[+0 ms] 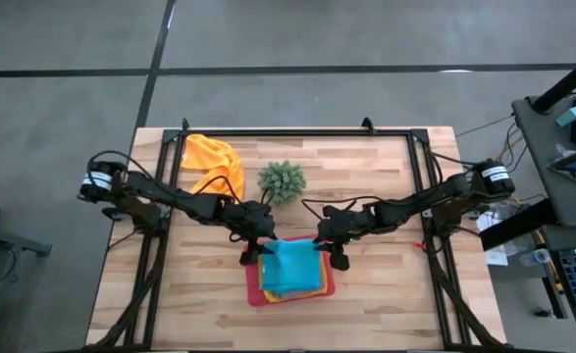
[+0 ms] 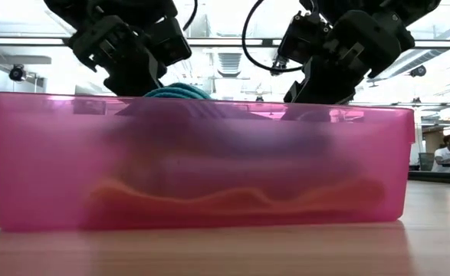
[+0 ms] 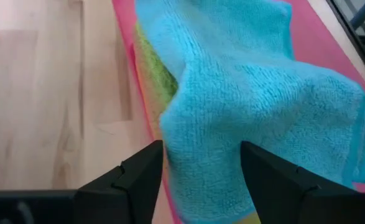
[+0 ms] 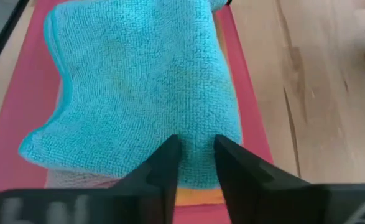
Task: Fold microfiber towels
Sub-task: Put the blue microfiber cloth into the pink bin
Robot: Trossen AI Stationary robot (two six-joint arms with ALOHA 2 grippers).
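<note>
You have the light blue towel (image 1: 292, 265) lying folded on top of a stack inside the pink tray (image 1: 255, 295), which sits on the near middle of the wooden table (image 1: 386, 294). Under it, the left wrist view shows a lime green towel (image 3: 160, 78) peeking out along one edge, and the right wrist view shows an orange strip (image 4: 198, 196) of another cloth below the blue one's edge. A yellow edge (image 1: 273, 295) of the stack shows at the tray's near left.

Your left gripper (image 1: 252, 253) is at the far left corner of the tray. Its fingers (image 3: 135, 180) stand wide apart on either side of a raised fold of the blue towel; you cannot tell from the pictures whether they press it. Your right gripper (image 1: 333, 255) is at the tray's far right corner. Its fingers (image 4: 163, 168) stand close together, with a narrow gap over the blue towel's edge, and whether they pinch the cloth cannot be told.

From the low view, the tray's translucent wall fills the foreground with both grippers above its rim.

Farther off, a second orange towel (image 1: 214, 160) lies crumpled at the far left of the table, and the small spiky green plant (image 1: 283, 180) stands just right of it, beyond the tray.
</note>
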